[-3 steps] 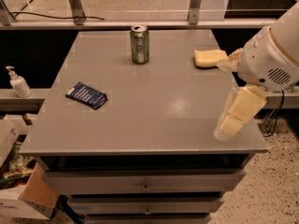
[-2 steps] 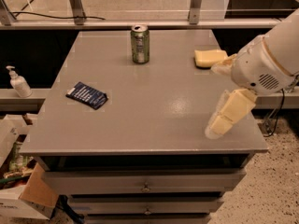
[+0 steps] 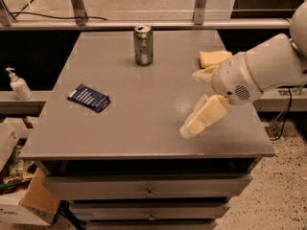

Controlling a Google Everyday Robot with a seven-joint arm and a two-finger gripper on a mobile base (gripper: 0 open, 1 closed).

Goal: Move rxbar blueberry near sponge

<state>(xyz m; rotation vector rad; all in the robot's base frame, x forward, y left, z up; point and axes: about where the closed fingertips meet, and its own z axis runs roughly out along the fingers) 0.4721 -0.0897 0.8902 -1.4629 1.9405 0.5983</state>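
Camera view. The gripper (image 3: pixel 191 103) hangs over the right front of the table (image 3: pixel 120 133), its two cream fingers spread apart and holding nothing. The arm (image 3: pixel 268 71) is cut off at the right edge. The dark blue snack bar (image 3: pixel 89 97) lies flat at the table's left, well apart from the gripper. The sponge (image 3: pixel 214 57), at right rear, is partly hidden behind the upper finger. A green can (image 3: pixel 143 44) stands upright at the rear.

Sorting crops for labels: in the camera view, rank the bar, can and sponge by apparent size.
1-2. Bar and can: too alike to rank.
3. Sponge, partly hidden by the arm and farther back.
The gripper hovers over the table, in front of the sponge.
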